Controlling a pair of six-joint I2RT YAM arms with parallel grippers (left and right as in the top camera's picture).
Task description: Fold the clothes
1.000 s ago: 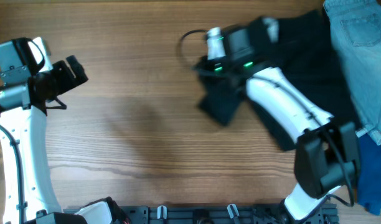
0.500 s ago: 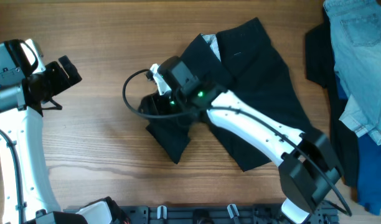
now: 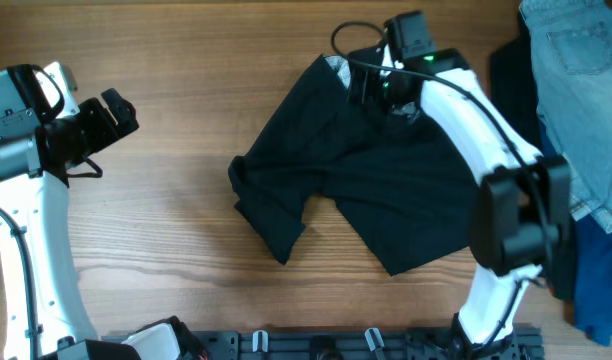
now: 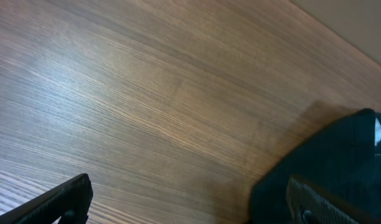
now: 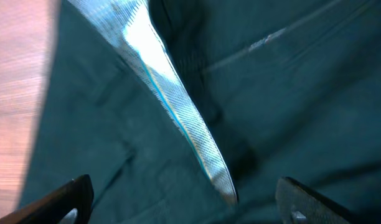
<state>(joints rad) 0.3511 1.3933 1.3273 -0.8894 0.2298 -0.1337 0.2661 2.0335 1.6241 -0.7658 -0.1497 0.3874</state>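
Note:
The black shorts (image 3: 371, 190) lie spread and rumpled on the middle of the wooden table, with one leg bunched toward the left (image 3: 271, 215). A strip of white mesh lining (image 5: 178, 118) shows at their waistband. My right gripper (image 3: 371, 85) hovers over that waistband at the far edge of the shorts. It is open (image 5: 184, 205), with dark fabric and white mesh below it and nothing pinched. My left gripper (image 3: 111, 115) stands open at the far left, well apart from the shorts. In the left wrist view its jaws (image 4: 190, 205) hang over bare wood, and the dark edge of the shorts (image 4: 346, 155) shows at the right.
Light blue jeans (image 3: 576, 90) lie at the back right corner. A bright blue garment (image 3: 598, 280) sits below them at the right edge. Another dark cloth (image 3: 511, 85) lies between the jeans and my right arm. Bare wood (image 3: 186, 250) stretches left of the shorts.
My right gripper dragged the shorts from the right-hand pile to the table's middle, let go and opened. It then moved back up to the waistband. The left arm barely shifted.

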